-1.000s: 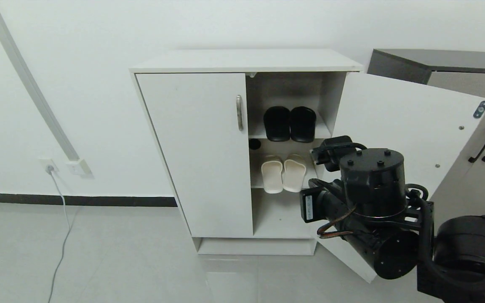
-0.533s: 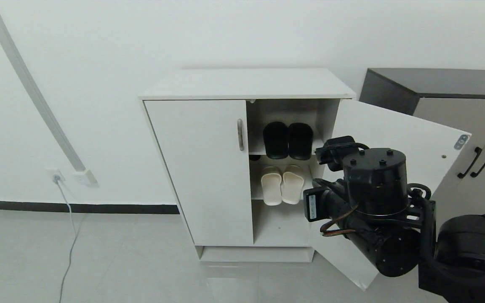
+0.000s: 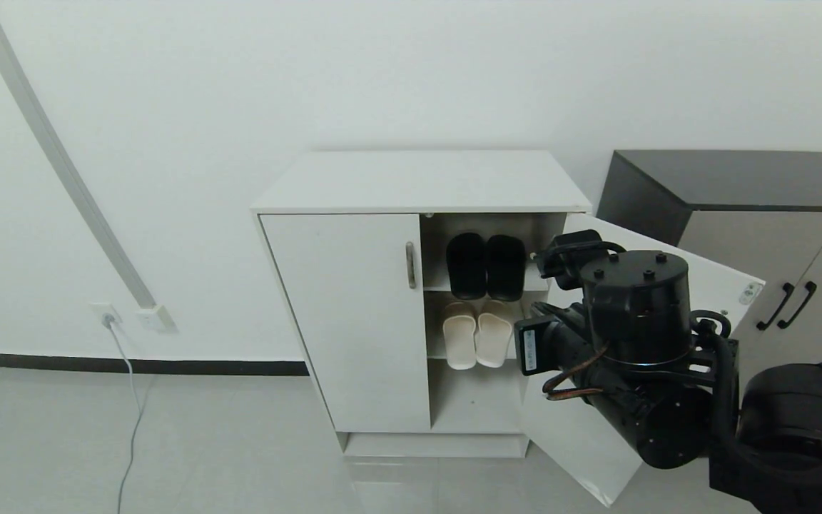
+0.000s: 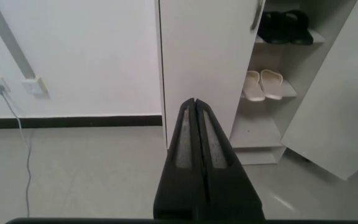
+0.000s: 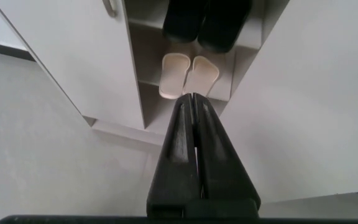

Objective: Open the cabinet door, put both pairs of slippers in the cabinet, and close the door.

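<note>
Right gripper [image 5: 194, 99], fingers pressed together and empty, hangs beside the open door [image 5: 303, 93]. Ahead of it, white slippers [image 5: 189, 74] sit on the middle shelf, black slippers [image 5: 207, 18] above and beyond. Both pairs appear stowed; closing the door remains.

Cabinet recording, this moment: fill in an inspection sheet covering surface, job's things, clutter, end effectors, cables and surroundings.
Surface: glossy grey floor under the cabinet.
Job's things: black slippers on the upper shelf, white slippers on the shelf below; left door shut, right door open.
Clutter: nothing seen.
End effectors: left end effector shut, empty; right end effector shut, empty, facing the open compartment.
Cables: grey cord running from a wall socket to the floor.
Surroundings: white wall with slanted conduit; grey cupboard beside the cabinet.
</note>
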### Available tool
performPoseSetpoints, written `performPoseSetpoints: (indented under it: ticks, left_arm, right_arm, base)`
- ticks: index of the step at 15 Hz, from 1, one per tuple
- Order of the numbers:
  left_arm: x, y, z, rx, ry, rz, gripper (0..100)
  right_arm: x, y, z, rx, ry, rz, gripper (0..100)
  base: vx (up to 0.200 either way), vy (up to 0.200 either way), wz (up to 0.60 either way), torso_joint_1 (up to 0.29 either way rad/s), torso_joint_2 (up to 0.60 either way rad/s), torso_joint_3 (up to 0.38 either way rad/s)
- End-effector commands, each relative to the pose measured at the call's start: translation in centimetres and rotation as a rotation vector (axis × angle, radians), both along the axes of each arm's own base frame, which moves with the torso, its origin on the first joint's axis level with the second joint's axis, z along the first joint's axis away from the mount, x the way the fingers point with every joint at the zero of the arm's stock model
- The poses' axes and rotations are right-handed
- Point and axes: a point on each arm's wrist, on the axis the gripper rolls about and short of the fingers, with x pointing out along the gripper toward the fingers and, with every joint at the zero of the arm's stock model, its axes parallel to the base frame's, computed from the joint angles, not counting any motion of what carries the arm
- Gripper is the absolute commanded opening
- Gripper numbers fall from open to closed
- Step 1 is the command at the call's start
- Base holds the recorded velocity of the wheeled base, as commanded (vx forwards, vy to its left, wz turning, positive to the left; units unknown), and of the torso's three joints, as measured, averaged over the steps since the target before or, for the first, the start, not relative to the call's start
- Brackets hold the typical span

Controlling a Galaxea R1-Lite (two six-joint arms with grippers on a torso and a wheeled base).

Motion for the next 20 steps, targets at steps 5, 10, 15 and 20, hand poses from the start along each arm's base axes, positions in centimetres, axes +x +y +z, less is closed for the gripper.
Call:
performPoseSetpoints:
  ticks: [5, 10, 15, 20]
  left_arm:
    - [0.01, 0.00, 0.00, 0.000, 0.001, 0.000, 0]
    - [0.01, 0.00, 0.00, 0.000, 0.001, 0.000, 0]
    - [0.01, 0.00, 0.00, 0.001, 0.001, 0.000, 0]
    - [0.01, 0.00, 0.00, 0.001, 0.001, -0.001, 0]
  right_arm:
    - [-0.01, -0.01, 0.05, 0.001, -0.001, 0.000, 0]
    - [0.05, -0.09, 0.01, 0.000, 0.000, -0.003, 0]
    - [0.31, -0.32, -0.20, -0.004, 0.004, -0.012, 0]
    - [0.57, -0.39, -0.50, -0.014, 0.011, -0.019, 0]
  base:
    - [0.000, 0.000, 0.00, 0.216, -0.53, -0.320]
    - [0.000, 0.000, 0.00, 0.251, -0.58, -0.325]
    - [0.000, 0.000, 0.00, 0.215, -0.49, -0.268]
    - [0.000, 0.000, 0.00, 0.069, -0.15, -0.081]
